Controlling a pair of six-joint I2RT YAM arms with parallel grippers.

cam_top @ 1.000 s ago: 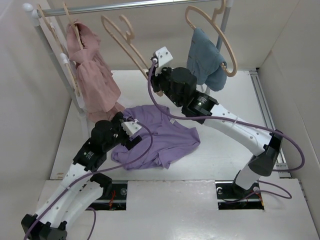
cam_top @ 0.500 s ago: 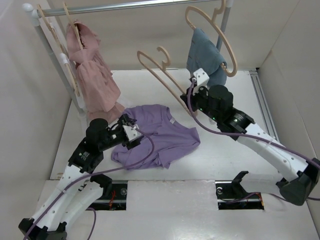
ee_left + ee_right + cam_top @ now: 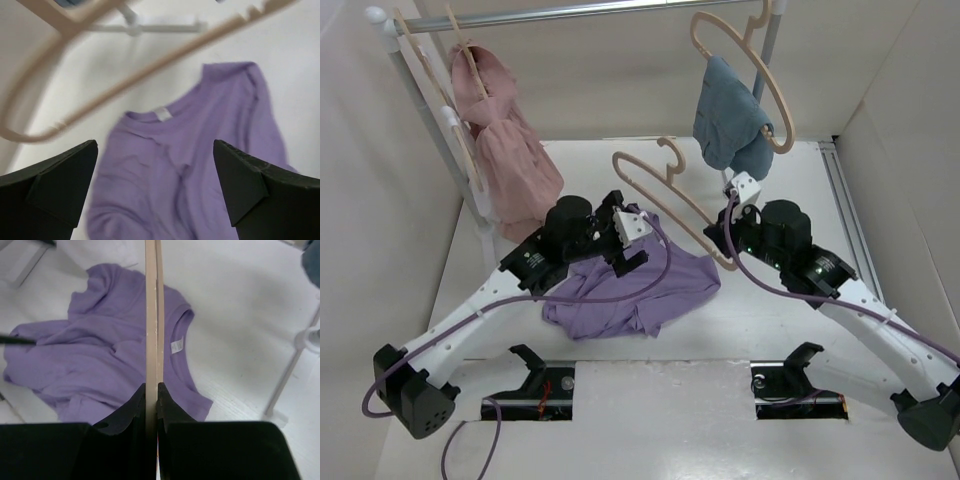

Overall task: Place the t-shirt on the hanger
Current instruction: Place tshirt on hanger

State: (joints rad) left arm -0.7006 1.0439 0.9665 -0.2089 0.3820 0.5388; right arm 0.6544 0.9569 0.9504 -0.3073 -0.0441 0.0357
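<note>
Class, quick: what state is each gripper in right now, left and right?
Left gripper: open, holding nothing.
Right gripper: closed on the hanger.

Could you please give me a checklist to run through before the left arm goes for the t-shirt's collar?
1. Right gripper holding the thin pale beige wooden hanger: ok, jaws closed on its bar.
2. Hanger off the rail: ok, held in the air over the white table.
3. Left gripper open and unladen: ok, jaws wide, nothing between them.
4. Soft lavender t-shirt with its collar reachable: ok, it faces up, white label showing, nothing lying on it.
5. T-shirt lying flat: not ok, rumpled.
6. Gap between left gripper and cloth: ok, jaws well above it.
</note>
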